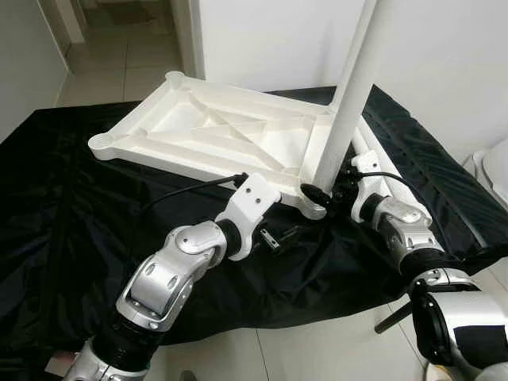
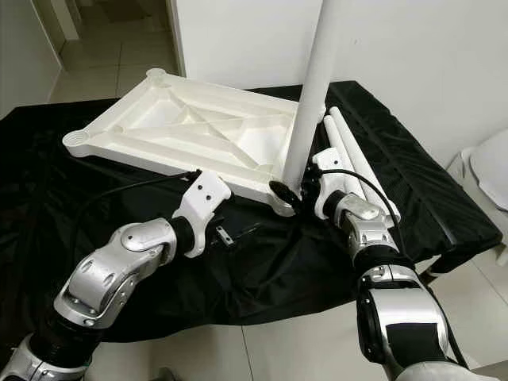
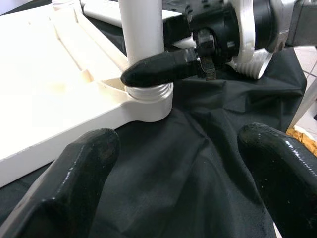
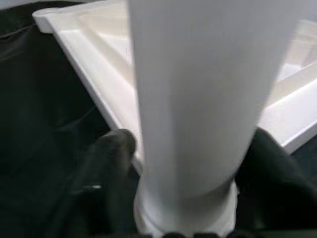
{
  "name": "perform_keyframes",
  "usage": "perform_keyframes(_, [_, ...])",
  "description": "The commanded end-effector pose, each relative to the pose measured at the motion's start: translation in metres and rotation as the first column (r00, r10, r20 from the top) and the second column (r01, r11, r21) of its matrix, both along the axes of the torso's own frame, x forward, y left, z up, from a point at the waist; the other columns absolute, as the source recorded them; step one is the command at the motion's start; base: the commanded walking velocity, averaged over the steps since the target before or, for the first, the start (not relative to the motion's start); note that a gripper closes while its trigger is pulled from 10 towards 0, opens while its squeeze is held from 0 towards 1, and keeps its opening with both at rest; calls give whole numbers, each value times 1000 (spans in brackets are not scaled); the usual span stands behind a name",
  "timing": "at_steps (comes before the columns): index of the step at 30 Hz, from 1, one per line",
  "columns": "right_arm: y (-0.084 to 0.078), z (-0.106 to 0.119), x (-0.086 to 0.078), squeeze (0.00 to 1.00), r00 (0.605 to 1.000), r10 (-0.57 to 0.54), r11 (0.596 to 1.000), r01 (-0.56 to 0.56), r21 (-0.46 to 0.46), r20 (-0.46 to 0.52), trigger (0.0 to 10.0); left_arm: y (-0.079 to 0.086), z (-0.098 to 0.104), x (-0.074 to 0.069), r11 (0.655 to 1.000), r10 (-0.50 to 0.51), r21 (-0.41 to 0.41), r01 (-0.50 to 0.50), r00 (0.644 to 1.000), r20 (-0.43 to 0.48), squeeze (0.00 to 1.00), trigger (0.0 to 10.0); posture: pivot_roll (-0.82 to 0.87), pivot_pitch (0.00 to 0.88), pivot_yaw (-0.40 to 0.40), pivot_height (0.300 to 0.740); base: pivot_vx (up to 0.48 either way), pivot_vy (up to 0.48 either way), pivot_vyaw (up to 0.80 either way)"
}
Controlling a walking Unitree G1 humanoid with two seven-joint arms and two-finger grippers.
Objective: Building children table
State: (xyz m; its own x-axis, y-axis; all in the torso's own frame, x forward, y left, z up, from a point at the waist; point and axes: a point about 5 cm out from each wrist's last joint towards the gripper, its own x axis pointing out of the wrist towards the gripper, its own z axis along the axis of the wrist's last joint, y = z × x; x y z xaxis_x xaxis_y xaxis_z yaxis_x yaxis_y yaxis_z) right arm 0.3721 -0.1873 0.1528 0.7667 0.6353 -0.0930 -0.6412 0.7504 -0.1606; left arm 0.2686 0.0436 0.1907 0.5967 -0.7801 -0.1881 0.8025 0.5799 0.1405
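A white plastic tabletop (image 1: 214,131) lies upside down on a black cloth (image 1: 71,206). One white table leg (image 1: 349,95) stands upright in the near right corner socket (image 3: 148,101). My right gripper (image 1: 321,193) is shut on this leg just above the socket, with one black finger (image 3: 158,67) against the leg's front and fingers (image 4: 109,163) on both sides of the tube (image 4: 208,99). My left gripper (image 3: 183,183) is open, low over the cloth a short way in front of that corner, with nothing between its fingers (image 1: 274,236).
Two spare white legs (image 2: 349,151) lie on the cloth just right of the tabletop. A white wall stands close behind, and a doorway onto a tiled floor (image 1: 119,48) opens at the back left. A white object (image 1: 496,171) sits at the right edge. The cloth's front edge drops to floor tiles.
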Motion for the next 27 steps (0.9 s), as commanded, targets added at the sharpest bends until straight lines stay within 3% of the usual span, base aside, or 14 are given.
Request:
perform_keyframes(1, [0,-1,-1,0,999,32,999,-32,-23,-10,0,-1,0,-1,1000,-20,2,20,1000,-3,0,10000,-41,9,14,740,0,0,0])
perform_keyframes(6, [-1,-5,-3,0,999,43,999,-44,-18,-16,0,-3,0,-2,1000,-21,-2,21,1000,-4,0,10000,-45,4,10,740,0,0,0])
perform_keyframes(18, [-7,-12,-6,0,999,-53,996,53,67,-9,0,-4,-1,-4,1000,-26,-8,26,1000,-9,0,10000,-56,4,-1,740,0,0,0])
perform_keyframes(27, [-2,-18,-5,0,962,-271,956,266,126,26,0,-6,-3,-5,999,-33,-10,32,999,-15,0,10000,-61,2,-4,740,0,0,0])
